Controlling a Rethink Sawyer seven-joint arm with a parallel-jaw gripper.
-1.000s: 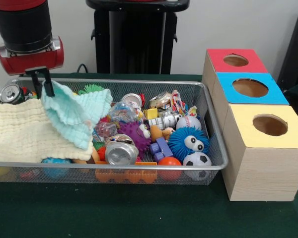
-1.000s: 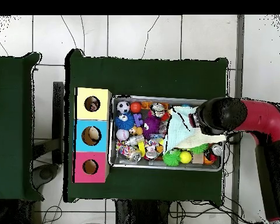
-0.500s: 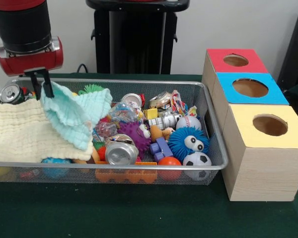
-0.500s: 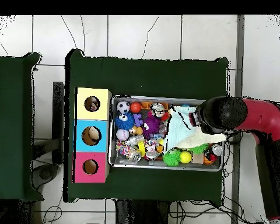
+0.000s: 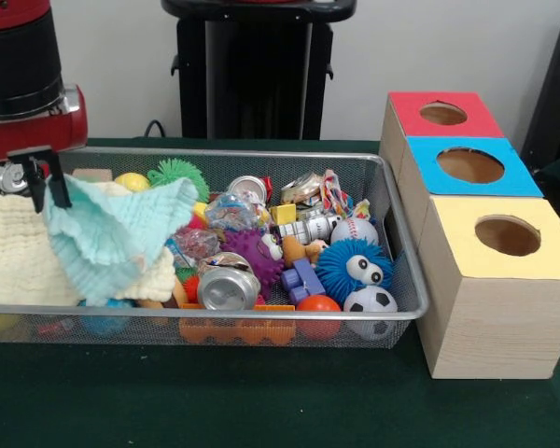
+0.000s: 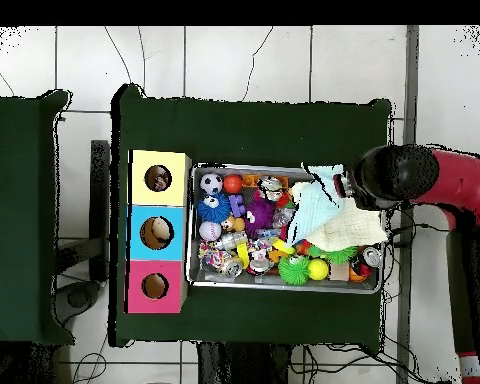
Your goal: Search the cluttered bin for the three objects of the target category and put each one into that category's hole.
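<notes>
My gripper [image 5: 50, 194] hangs over the left end of the wire bin [image 5: 261, 315], shut on a corner of a mint green cloth [image 5: 112, 233] that it holds lifted and draped. In the overhead view the gripper [image 6: 350, 186] is at the bin's right end with the mint cloth [image 6: 319, 196] trailing from it. A cream cloth [image 5: 14, 250] lies under it. Uncovered toys include a silver can [image 5: 226, 286], a purple spiky ball [image 5: 252, 250], a blue fuzzy ball [image 5: 353, 266], a soccer ball [image 5: 370, 301], a baseball [image 5: 354, 230], a green spiky ball [image 5: 174, 172] and a yellow ball [image 5: 131, 181].
Three wooden boxes with round holes stand right of the bin: red top [image 5: 443, 114], blue top [image 5: 470, 166], yellow top [image 5: 508, 236]. From above, something lies inside the yellow [image 6: 158, 179] and blue [image 6: 156, 232] holes. The bin [image 6: 198, 280] sits on a dark green table.
My gripper has moved left in the front view, pulling the mint cloth with it. The green spiky ball and yellow ball at the back now show.
</notes>
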